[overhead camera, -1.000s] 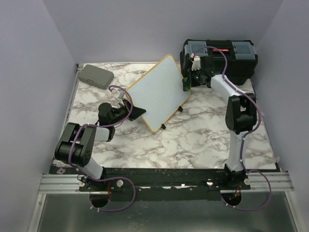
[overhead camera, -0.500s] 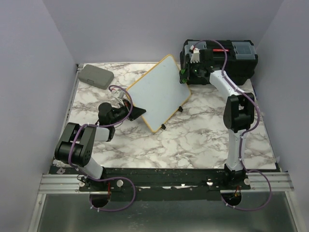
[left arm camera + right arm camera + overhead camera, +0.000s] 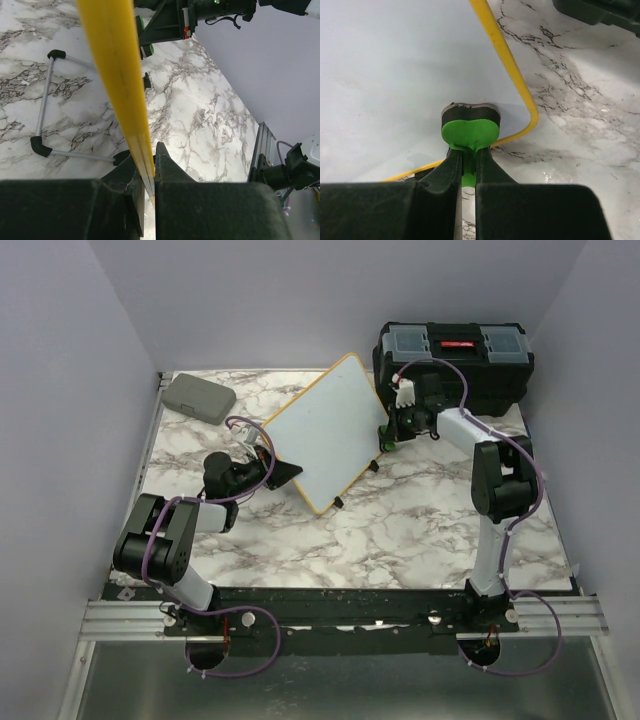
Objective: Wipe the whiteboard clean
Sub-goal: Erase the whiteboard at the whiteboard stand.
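Observation:
The whiteboard (image 3: 325, 430), white with a yellow frame, stands tilted in the middle of the marble table. Its surface (image 3: 395, 65) looks blank. My left gripper (image 3: 285, 472) is shut on the board's left frame edge (image 3: 117, 70), and the fingertips (image 3: 162, 157) pinch the yellow strip. My right gripper (image 3: 469, 155) is shut on the handle of a green eraser (image 3: 470, 131). The eraser's black felt pad presses on the board close to its rounded lower right corner. From above, the eraser (image 3: 384, 438) sits at the board's right edge.
A black toolbox (image 3: 455, 360) stands at the back right, just behind the right arm. A flat grey case (image 3: 198, 397) lies at the back left. The board's wire stand (image 3: 45, 100) and black feet rest on the table behind it.
The right gripper with the eraser went up along the board's right edge toward the toolbox, then came down to the lower right corner. The left gripper and the board stayed still.

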`<act>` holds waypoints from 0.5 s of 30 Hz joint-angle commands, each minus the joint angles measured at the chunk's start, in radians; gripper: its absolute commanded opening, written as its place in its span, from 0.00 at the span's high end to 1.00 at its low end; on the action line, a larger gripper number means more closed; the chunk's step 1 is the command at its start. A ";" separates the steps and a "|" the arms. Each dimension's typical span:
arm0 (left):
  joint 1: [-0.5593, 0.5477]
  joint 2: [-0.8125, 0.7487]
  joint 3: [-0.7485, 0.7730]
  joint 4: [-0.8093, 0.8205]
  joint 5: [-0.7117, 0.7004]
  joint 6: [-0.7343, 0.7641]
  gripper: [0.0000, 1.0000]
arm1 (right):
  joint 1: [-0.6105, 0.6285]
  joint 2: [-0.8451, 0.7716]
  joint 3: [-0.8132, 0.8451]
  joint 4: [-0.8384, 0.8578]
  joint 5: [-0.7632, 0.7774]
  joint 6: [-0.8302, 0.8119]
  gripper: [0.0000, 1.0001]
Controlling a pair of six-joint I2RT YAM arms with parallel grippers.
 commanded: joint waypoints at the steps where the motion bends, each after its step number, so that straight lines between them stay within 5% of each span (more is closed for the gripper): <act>1: -0.027 0.007 0.009 0.022 0.198 0.003 1.00 | 0.022 0.013 0.018 -0.040 -0.078 -0.040 0.99; 15: -0.027 0.023 0.013 0.033 0.208 -0.015 1.00 | 0.117 0.009 0.157 0.068 -0.128 -0.109 0.99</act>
